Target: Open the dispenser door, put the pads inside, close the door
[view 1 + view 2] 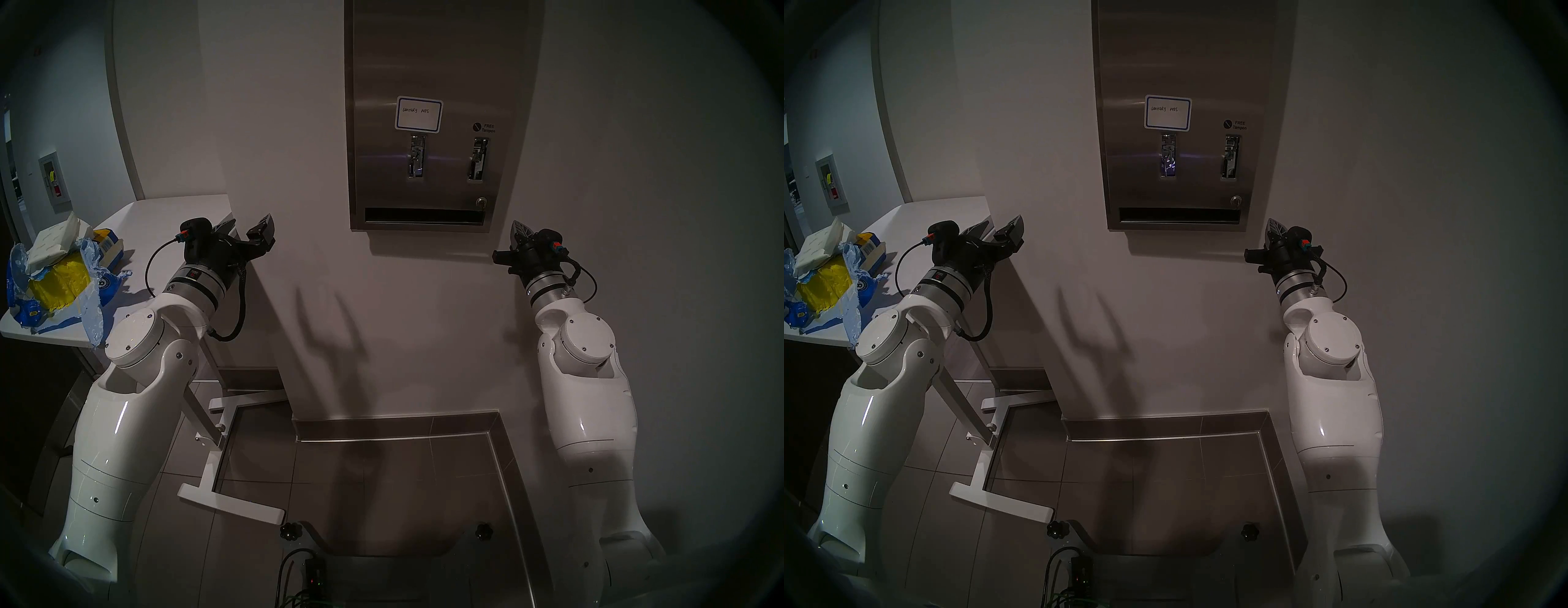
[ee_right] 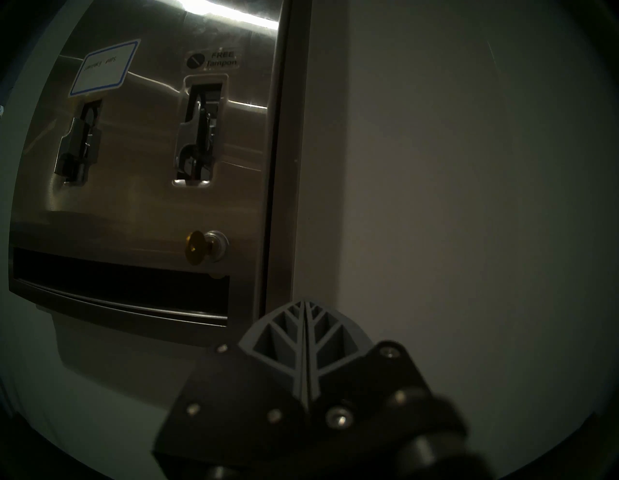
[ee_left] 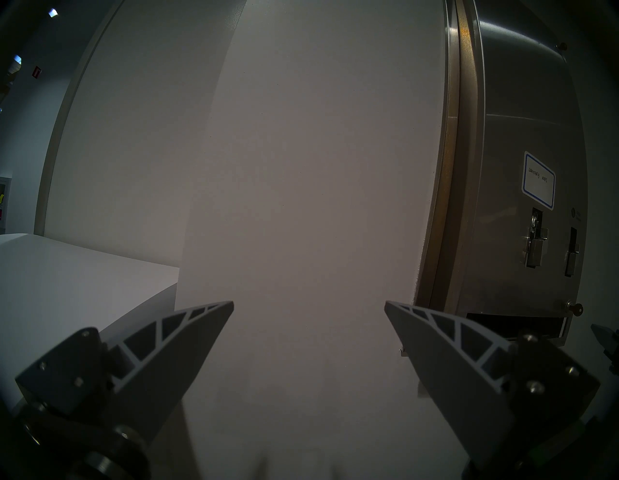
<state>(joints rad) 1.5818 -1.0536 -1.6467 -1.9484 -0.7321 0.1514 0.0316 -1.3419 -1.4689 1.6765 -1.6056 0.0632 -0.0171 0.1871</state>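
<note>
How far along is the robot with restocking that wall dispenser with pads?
Nothing looks done yet. The dispenser door is shut flush, a brass key sitting in its lock. The white pads still lie on the side table. The right gripper, jaws shut and empty, sits by the door's lower right corner; the left gripper is open and empty. Opening, loading and closing all remain.

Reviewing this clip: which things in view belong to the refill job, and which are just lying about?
Part of the job:
dispenser door, shut
key in its lock
white pads on the side table

Lying about:
yellow bundles in torn blue plastic
wall cabinet in the far-left background
</note>
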